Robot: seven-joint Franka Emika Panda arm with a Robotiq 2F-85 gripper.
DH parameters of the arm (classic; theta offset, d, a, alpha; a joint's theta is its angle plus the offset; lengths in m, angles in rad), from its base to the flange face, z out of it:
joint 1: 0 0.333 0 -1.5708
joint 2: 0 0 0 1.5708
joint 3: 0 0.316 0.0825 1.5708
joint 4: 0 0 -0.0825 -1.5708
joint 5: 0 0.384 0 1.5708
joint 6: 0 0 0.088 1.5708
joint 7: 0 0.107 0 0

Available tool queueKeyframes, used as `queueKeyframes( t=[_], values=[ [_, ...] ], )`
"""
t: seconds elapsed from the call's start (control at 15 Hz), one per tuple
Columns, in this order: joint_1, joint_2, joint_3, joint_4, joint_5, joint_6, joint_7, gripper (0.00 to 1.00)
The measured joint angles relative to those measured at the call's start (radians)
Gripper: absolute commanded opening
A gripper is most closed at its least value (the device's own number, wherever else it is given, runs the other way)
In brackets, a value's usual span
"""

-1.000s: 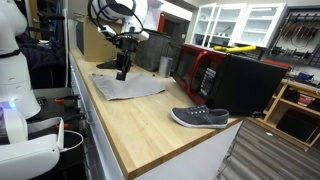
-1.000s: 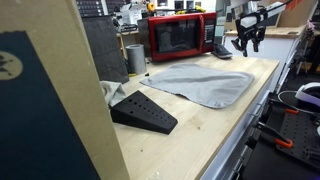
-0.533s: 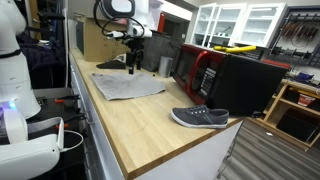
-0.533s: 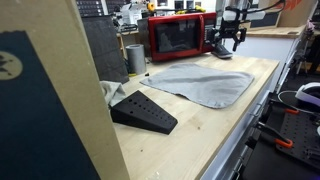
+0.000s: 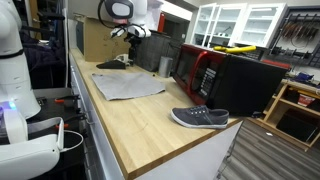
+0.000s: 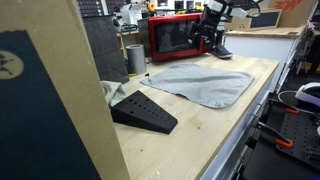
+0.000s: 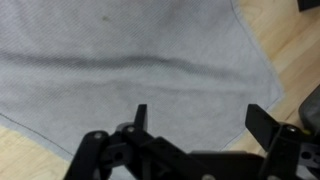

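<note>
Three views of one moment, each read left to right.

In an exterior view, the gray cloth lies spread flat toward the far left end of the wooden bench top. My gripper hangs in the air above the cloth's far edge, well clear of the fabric. To the right stands a red microwave. Near the front right corner of the bench a gray shoe rests on its sole, well apart from the cloth.

In an exterior view taken along the bench, a black wedge sits at the left, just beside the cloth's near corner. A metal cup stands behind it. The cloth covers the middle of the bench, and the microwave is at the back. The gripper is raised in front of the microwave's right end, over the cloth's far side. The shoe lies just to the right of the gripper, on the bench.

In the wrist view, the cloth fills nearly the whole field, with one long crease running across it, and bare wood shows at the upper right. I see both fingers at the lower edge, spread wide. The gripper is released and grasps nothing, and only the cloth lies below the gap.
</note>
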Motion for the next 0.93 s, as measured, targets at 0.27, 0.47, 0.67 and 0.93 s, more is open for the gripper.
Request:
queueKeyframes(
  t=[0.27,0.47,0.67,0.93],
  values=[
    [0.008,-0.014,0.018,0.100,-0.035,-0.284,-0.088,1.00],
    [0.007,-0.023,0.020,0.178,-0.096,-0.491,-0.154,1.00],
    [0.007,-0.023,0.022,0.249,-0.181,-0.660,-0.226,1.00],
    [0.007,-0.023,0.024,0.317,-0.297,-0.799,-0.307,1.00]
  ],
)
